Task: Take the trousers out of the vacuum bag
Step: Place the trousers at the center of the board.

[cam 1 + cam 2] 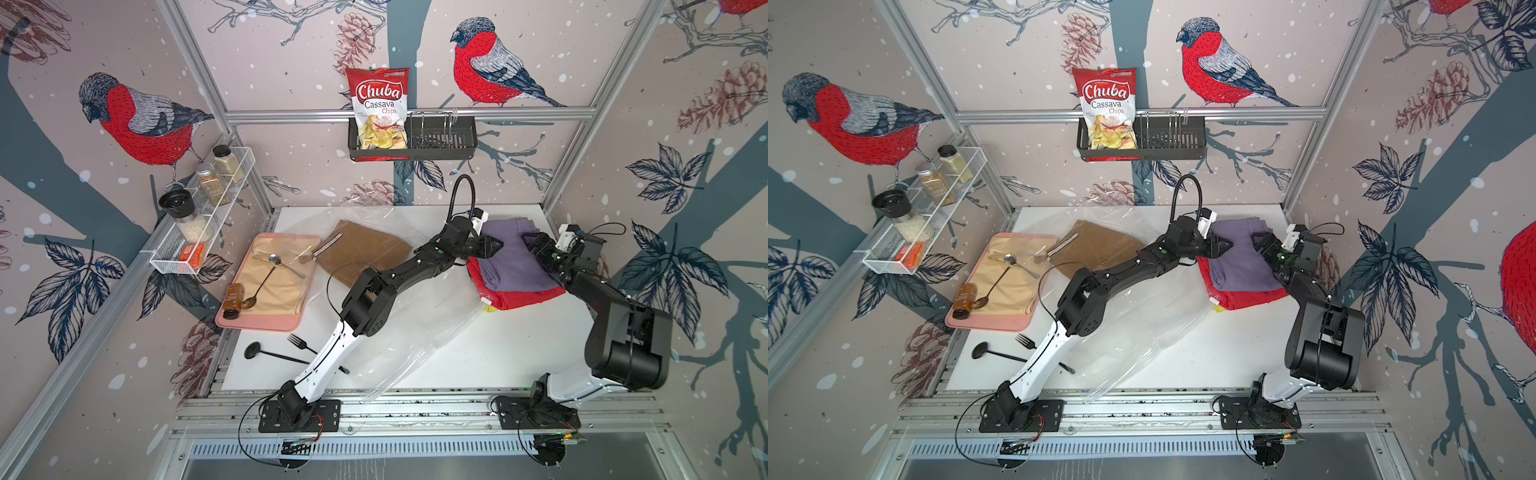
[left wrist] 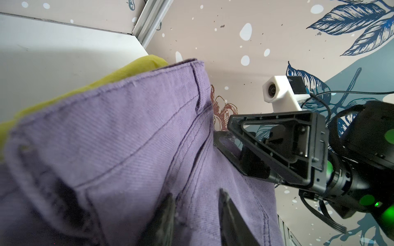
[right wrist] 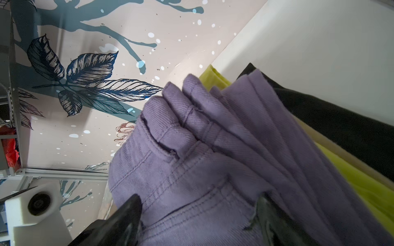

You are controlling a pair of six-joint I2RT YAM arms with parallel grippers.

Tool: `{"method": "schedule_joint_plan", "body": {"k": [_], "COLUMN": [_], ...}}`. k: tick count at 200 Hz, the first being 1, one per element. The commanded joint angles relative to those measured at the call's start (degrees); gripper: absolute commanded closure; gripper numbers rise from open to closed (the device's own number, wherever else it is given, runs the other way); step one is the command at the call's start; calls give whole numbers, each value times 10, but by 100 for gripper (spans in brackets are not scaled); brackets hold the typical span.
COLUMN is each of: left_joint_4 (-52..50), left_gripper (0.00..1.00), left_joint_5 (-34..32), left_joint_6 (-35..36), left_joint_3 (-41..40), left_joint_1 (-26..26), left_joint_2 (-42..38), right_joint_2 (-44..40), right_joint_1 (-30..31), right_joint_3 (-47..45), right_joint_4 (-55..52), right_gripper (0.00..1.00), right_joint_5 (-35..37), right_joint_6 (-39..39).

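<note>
White table (image 1: 478, 353). Left: pink tray (image 1: 257, 322). Front-left: black fork (image 1: 301, 343) and black ladle (image 1: 266, 352). Clear vacuum bag (image 1: 415, 332) sprawls rear to front across the centre, mustard-brown trousers (image 1: 365, 245) at its rear end; can't tell if they're inside. Right rear: folded trousers stack (image 1: 523, 297).

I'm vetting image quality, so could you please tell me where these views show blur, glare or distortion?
Left wrist view: left gripper and nearest purple trousers blurred, right gripper sharp. Right wrist view: right gripper blurred, purple trousers sharp. Both top views: frame posts splay, wide-angle perspective; vacuum bag glints.
</note>
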Motion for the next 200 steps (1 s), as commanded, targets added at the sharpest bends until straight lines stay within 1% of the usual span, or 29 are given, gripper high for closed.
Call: {"method": "schedule_joint_plan", "body": {"k": [1, 40, 57, 72, 86, 89, 107, 128, 148, 160, 170, 180, 194, 200], "left_joint_4": [-46, -45, -47, -53, -62, -63, -68, -58, -68, -77, -91, -102, -127, -136], "left_gripper": [62, 62, 57, 56, 54, 53, 52, 51, 42, 34, 30, 21, 13, 7], "left_joint_5": [-19, -11, -6, -2, -2, -2, -14, -49, -76, -91, -112, -141, -187, -204], "left_joint_6": [3, -2, 1, 5, 13, 17, 42, 72, 106, 125, 140, 160, 180, 188], "left_joint_3": [-2, -4, -9, -18, -40, -47, -114, -232, -332, -394, -440, -489, -548, -570], "left_joint_1": [8, 15, 17, 19, 20, 20, 20, 20, 20, 19, 18, 13, 2, -5], "left_joint_2": [-7, -56, -81, -103, -130, -137, -192, -277, -355, -403, -442, -482, -535, -556], "right_joint_2": [-13, -87, -124, -155, -179, -195, -234, -277, -318, -338, -351, -365, -385, -394], "right_joint_1": [2, 16, 25, 34, 42, 44, 52, 69, 98, 118, 133, 145, 158, 164], "right_joint_3": [8, 20, 13, 1, -15, -18, -40, -58, -78, -86, -87, -90, -98, -104], "right_joint_4": [-26, -41, -53, -60, -68, -70, -75, -94, -104, -115, -134, -149, -167, -173], "right_gripper": [14, 13, 12, 12, 12, 12, 12, 11, 11, 11, 11, 11, 11, 11], "right_joint_5": [17, 8, 8, 8, 7, 5, -11, -15, -15, -12, -7, -3, -3, -4], "right_joint_6": [7, 1, -3, -6, -7, -7, -6, -6, -1, -3, -9, -12, -16, -16]}}
